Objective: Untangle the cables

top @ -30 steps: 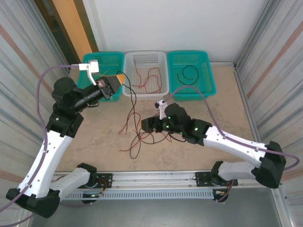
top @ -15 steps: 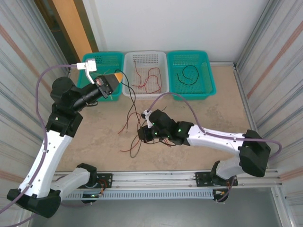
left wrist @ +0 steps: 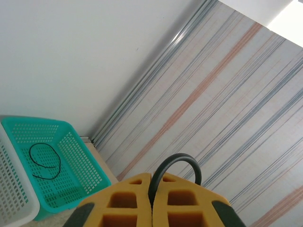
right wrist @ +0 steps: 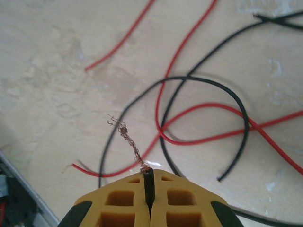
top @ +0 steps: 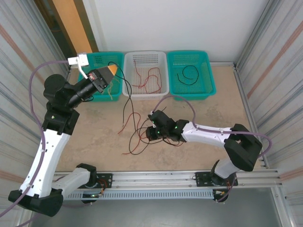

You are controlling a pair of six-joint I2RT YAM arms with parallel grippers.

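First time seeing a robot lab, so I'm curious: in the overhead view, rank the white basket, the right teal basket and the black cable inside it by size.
1 and 2, tied: white basket and right teal basket look alike in size, so no ranking.
3. black cable, a small loop on the teal basket's floor.

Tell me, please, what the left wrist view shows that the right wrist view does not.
Left wrist, not right wrist: a teal basket holding a coiled black cable, the edge of a white basket, striped wall panels. Right wrist, not left wrist: red cables and black cables crossing on the tabletop, and copper strands at the gripped end. Both: yellow jaws shut on a cable, the left gripper on a looped black cable, the right gripper on a frayed black cable.
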